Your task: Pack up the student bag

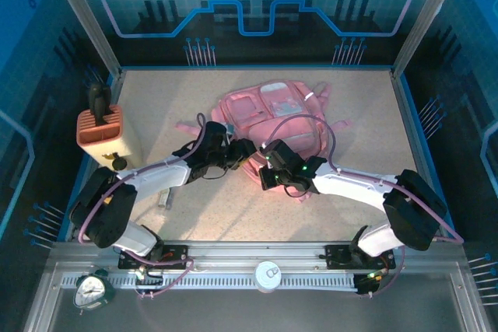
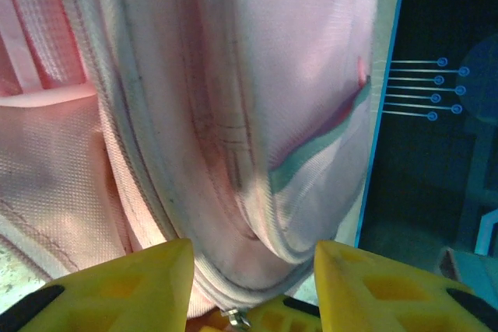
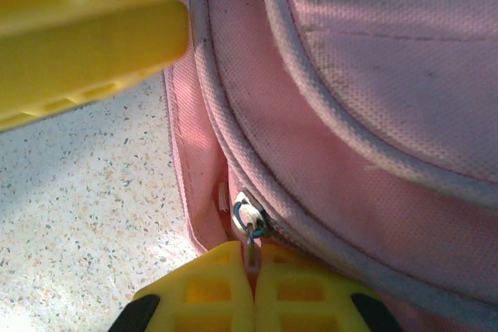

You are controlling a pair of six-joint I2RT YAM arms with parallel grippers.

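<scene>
The student bag lies flat in the middle of the table, pink with clear front panels. Both grippers meet at its near edge. My right gripper is shut on the zip pull, just below the metal zip slider on the bag's seam. My left gripper is open, its yellow fingers standing apart on either side of the bag's rounded zip edge. From above, the left gripper and the right gripper sit almost tip to tip.
An orange ribbed box with a black object standing in it is at the table's left edge. A green clock and a white round item rest on the front rail. Pink straps trail right of the bag.
</scene>
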